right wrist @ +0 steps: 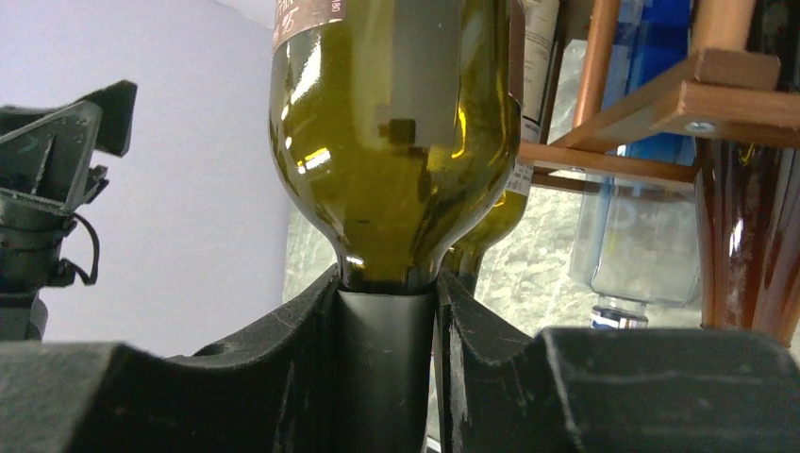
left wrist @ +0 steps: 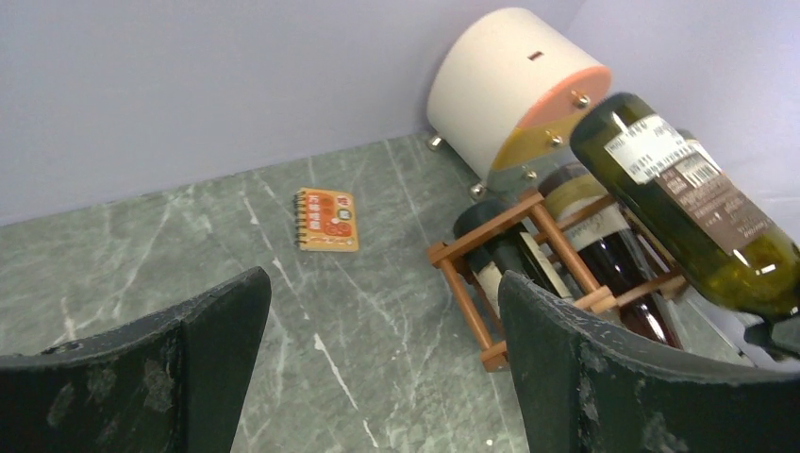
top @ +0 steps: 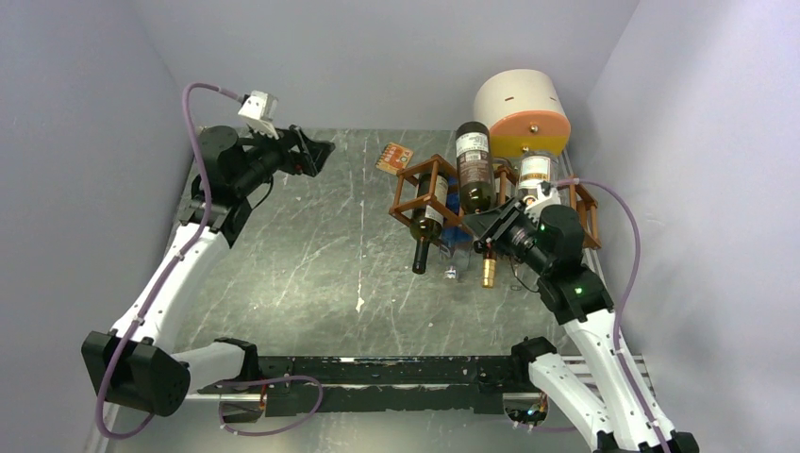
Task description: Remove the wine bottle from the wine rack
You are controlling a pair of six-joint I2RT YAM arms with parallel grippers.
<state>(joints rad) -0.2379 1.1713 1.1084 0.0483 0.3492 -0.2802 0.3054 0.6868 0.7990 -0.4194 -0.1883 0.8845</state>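
While the arms' bases sit at the near edge of the grey marbled table (top: 311, 255), the right end effector (top: 494, 234) reaches over the table's right half. Its fingers (right wrist: 302, 330) are pressed together on the dark neck of the wine bottle (top: 475, 170). In the right wrist view the green glass shoulder (right wrist: 396, 142) swells just above the clamped pads.

The wine bottle slants over the wine rack (top: 417, 176), its neck low in the grip and its labelled base raised toward the far side. From the left wrist view it (left wrist: 689, 203) hangs across the rack's top bars (left wrist: 481, 231), and I cannot tell whether it touches them.

Below it, other bottles lie in the lattice cells. A dark bottle (top: 422, 236) pokes its neck out toward the near side, a clear bottle (top: 453, 255) lies beside it, and a gold-capped neck (top: 490, 274) shows by the right end effector.

Farther back on the left, the left end effector (top: 311, 151) hovers above the table with its jaws wide apart and nothing between them, well apart from the wine rack.

A small orange notebook (top: 395, 157) lies flat just beyond the rack's left end. At the far right corner a cream-and-orange cylinder (top: 522, 113) lies on its side behind the rack.
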